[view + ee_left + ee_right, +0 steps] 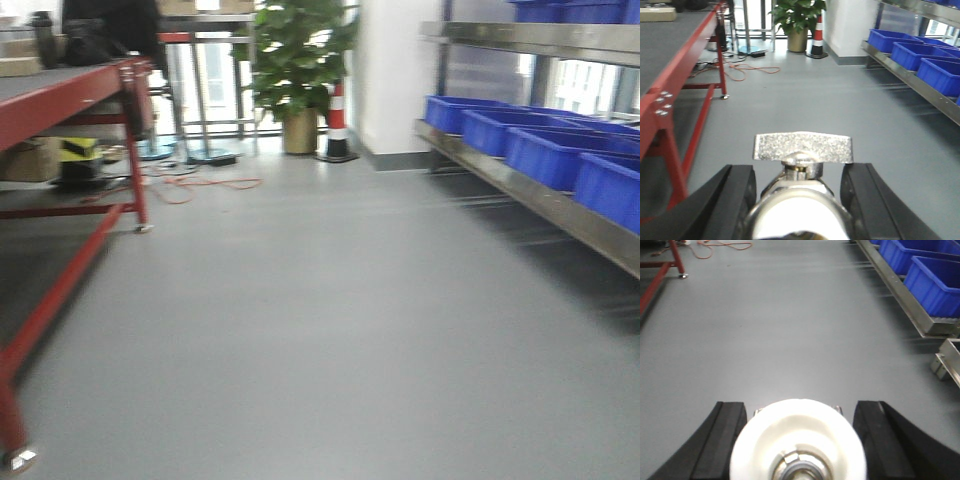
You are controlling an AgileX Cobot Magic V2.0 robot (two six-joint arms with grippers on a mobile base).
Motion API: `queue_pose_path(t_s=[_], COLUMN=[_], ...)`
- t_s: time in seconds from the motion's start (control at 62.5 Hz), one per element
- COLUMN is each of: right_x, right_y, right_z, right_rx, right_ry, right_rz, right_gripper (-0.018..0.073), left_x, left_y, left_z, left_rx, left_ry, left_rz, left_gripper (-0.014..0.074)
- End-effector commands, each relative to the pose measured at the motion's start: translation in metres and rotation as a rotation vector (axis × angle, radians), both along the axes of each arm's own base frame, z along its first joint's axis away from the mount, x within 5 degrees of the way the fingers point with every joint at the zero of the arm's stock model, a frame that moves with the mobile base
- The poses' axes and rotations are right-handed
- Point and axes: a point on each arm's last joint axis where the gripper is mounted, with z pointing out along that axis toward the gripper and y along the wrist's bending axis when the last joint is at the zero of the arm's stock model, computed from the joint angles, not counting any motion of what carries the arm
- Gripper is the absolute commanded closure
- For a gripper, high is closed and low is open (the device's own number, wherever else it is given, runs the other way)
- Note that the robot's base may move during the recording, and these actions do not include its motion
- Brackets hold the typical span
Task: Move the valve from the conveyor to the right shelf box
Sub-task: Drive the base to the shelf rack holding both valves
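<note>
- A valve with a metal handle is pinched between the left fingers, clear of the conveyor.
- A second valve, white-faced, is pinched between the right fingers.
- Pickup is judged done. The blue boxes on the right shelf are still some way off, so approach and placing are left.
</note>
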Motion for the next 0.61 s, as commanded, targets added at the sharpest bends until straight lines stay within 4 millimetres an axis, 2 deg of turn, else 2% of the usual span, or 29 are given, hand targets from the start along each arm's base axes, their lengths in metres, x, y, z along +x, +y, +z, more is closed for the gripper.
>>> queue_pose_path(t_s=[0.0, 0.592], right_x=[0.0005, 0.0005], right_y=[-0.0013, -0.0013], right_z=[0.0095, 0.0095], right_rx=[0.001, 0.001], right_ry=[-0.088, -0.088], right_rz=[-0.011, -0.011], right_gripper=[0.0721, 0.0721], left_x=[-0.0010, -0.0010], left_y=[0.0011, 0.0011], left_z=[0.0069, 0.0069], left_rx=[-0.015, -0.015], left_ry=[-0.059, -0.059], left_rz=[0.016, 0.016], left_gripper=[0.0708, 0.0708])
